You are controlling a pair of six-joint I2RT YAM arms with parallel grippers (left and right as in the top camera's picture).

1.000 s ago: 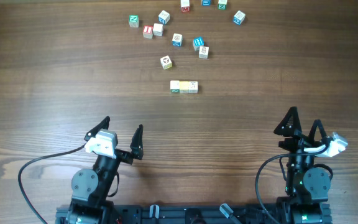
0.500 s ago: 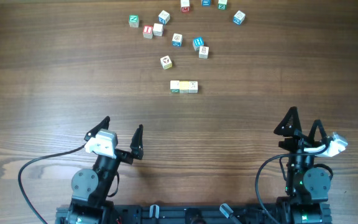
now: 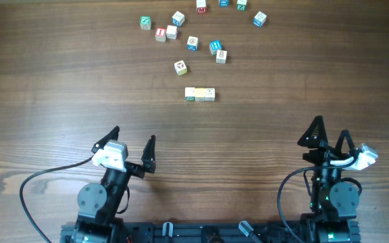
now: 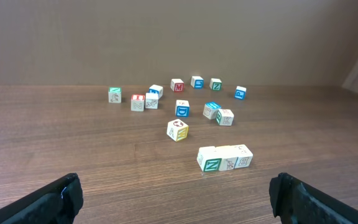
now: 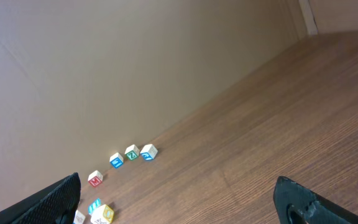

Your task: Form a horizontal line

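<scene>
The horizontal line [image 3: 200, 94] is three small cubes lying edge to edge on the wooden table, just above its middle. In the left wrist view the horizontal line [image 4: 224, 157] shows a green letter on its left cube, with a pale yellow cube and a white cube to the right. My left gripper [image 3: 134, 135] stands open near the front edge, well short of the row and to its left, nothing between its fingers [image 4: 64, 198]. My right gripper [image 3: 330, 127] is open at the front right, far from the row. The right wrist view does not show the row.
Several loose letter cubes lie scattered behind the row, the nearest a yellow-sided cube [image 3: 181, 67] just up and left of it. More cubes [image 3: 259, 18] reach the table's far edge. A plain wall [image 4: 179, 37] rises behind the table.
</scene>
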